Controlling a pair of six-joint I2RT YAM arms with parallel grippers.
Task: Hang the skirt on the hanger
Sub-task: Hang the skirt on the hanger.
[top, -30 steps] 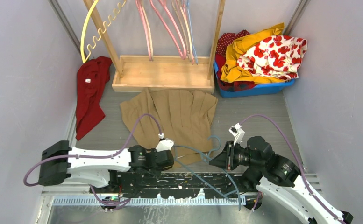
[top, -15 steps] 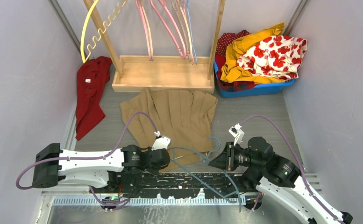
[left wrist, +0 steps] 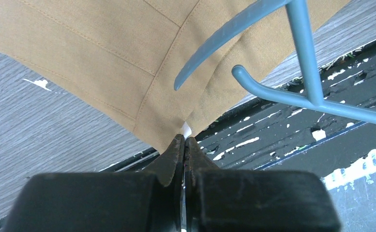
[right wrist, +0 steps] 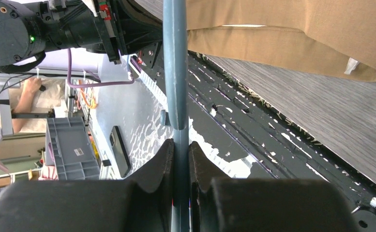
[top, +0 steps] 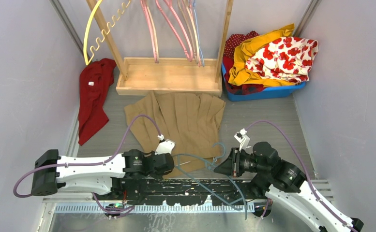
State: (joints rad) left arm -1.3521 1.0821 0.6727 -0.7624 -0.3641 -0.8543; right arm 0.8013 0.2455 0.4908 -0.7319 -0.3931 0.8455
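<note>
Your left gripper (left wrist: pixel 184 141): fingers pinched tight on corner of tan pleated fabric skirt (left wrist: pixel 94 43). Your right gripper (right wrist: pixel 180 147): fingers clamping blue plastic hanger (right wrist: pixel 175 63).

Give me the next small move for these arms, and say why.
Probably lift the left gripper slightly, raising the edge of the tan skirt that it pinches shut. The right gripper is clamped on the blue hanger, whose arm sits outside the fabric beside that edge. A raised edge should open a gap for the hanger to slide into.
</note>
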